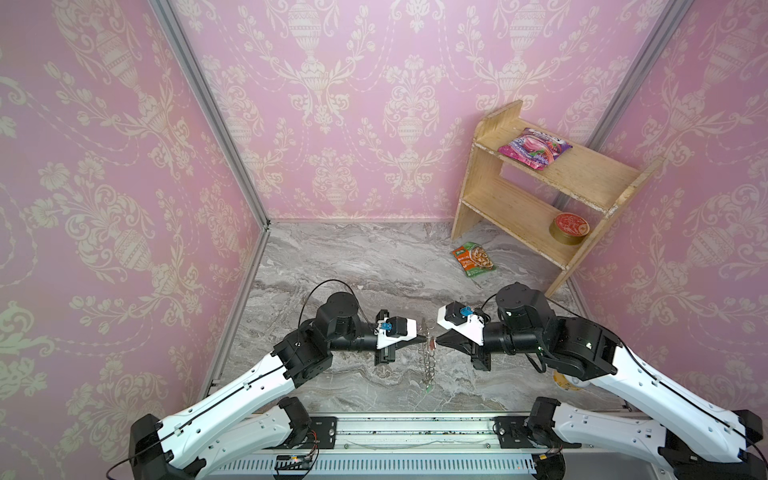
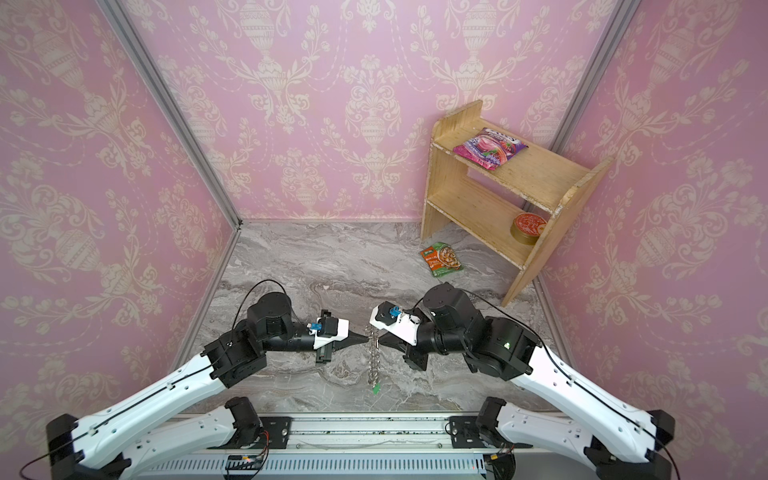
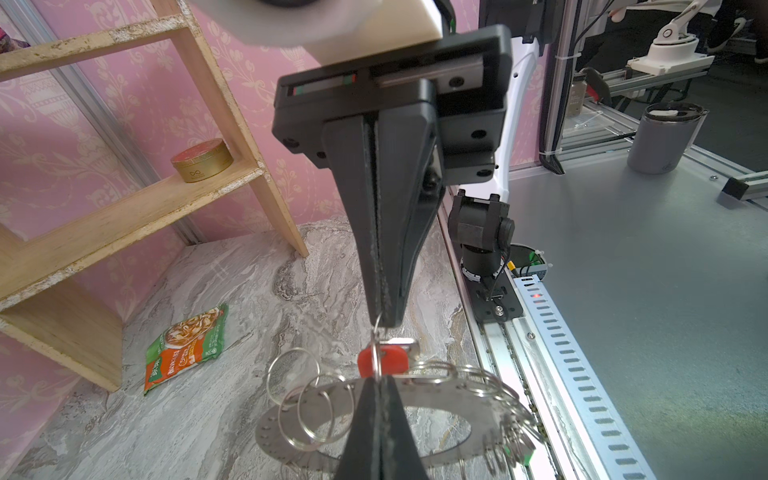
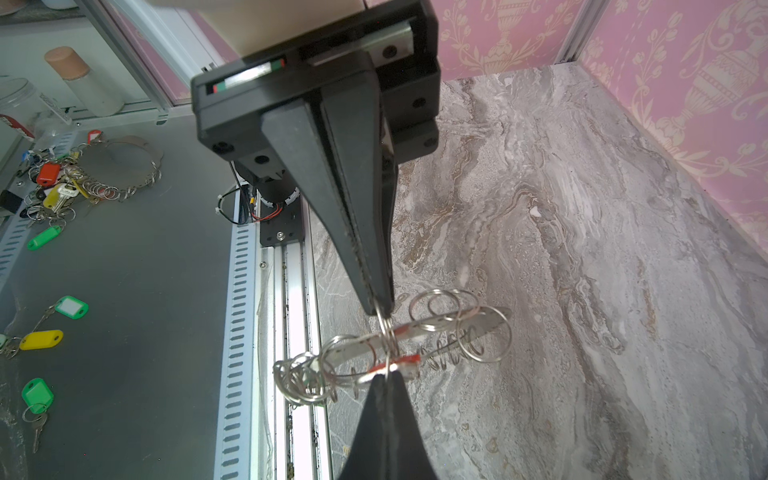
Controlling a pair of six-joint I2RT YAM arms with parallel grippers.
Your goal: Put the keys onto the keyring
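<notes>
The keyring (image 1: pixel 428 365) (image 2: pixel 374 365) hangs edge-on above the marble floor, between both gripper tips. Its flat grey disc (image 3: pixel 440 405) (image 4: pixel 461 326) carries several wire loops on its rim. My left gripper (image 1: pixel 425 339) (image 3: pixel 379 377) is shut on one thin wire loop at the top of the rim. From the opposite side my right gripper (image 1: pixel 436 341) (image 4: pixel 386 375) is shut on that same loop. A key with a red tag (image 3: pixel 382 360) (image 4: pixel 401 358) sits at this loop between the two tips. A green tag (image 1: pixel 428 389) (image 3: pixel 527 457) dangles at the keyring's lowest point.
A wooden shelf (image 1: pixel 540 195) stands at the back right with a pink packet (image 1: pixel 534 147) and a round tin (image 1: pixel 569 228). An orange-green food packet (image 1: pixel 473 259) lies before it. Spare tagged keys (image 4: pixel 50 178) lie outside the cell.
</notes>
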